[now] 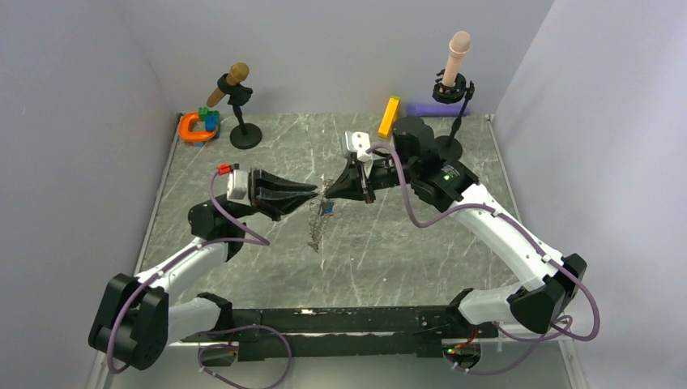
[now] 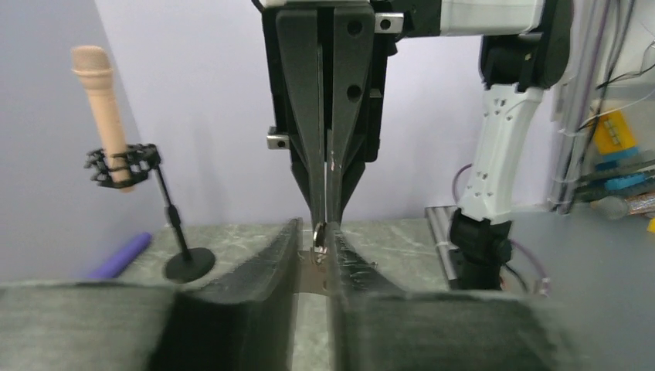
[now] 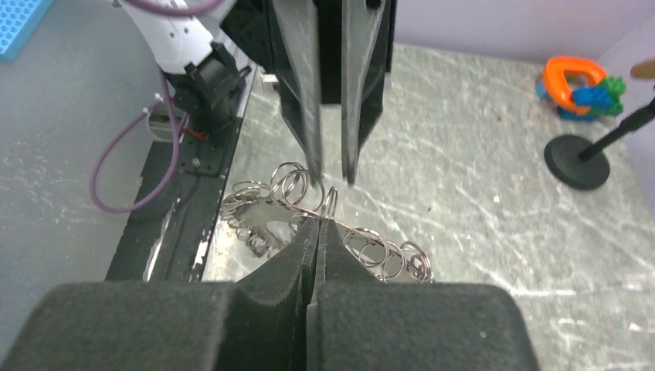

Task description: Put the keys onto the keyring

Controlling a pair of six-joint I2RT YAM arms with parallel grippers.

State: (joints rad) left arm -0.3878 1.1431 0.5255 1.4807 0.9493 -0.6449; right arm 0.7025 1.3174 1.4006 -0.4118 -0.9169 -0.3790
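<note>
The keyring point(image 1: 315, 227) is a grey metal ring fringed with small loops, and it hangs in the air between the two grippers. My right gripper point(image 3: 318, 222) is shut on one of its loops, with the rest of the keyring point(image 3: 263, 209) spreading to either side below. My left gripper point(image 3: 330, 176) faces it tip to tip, its jaws a narrow gap apart around the pinched loop point(image 2: 317, 232) without clamping it. A small blue key point(image 1: 328, 209) shows just under the right gripper point(image 1: 326, 190). Whether it is on the ring I cannot tell. No other keys are in view.
An orange C-shaped toy with coloured bricks point(image 1: 197, 127) lies at the back left, beside a microphone stand point(image 1: 245, 134). A yellow block point(image 1: 389, 116), a purple piece point(image 1: 433, 109) and a second microphone stand point(image 1: 448, 146) are at the back right. Walls enclose three sides.
</note>
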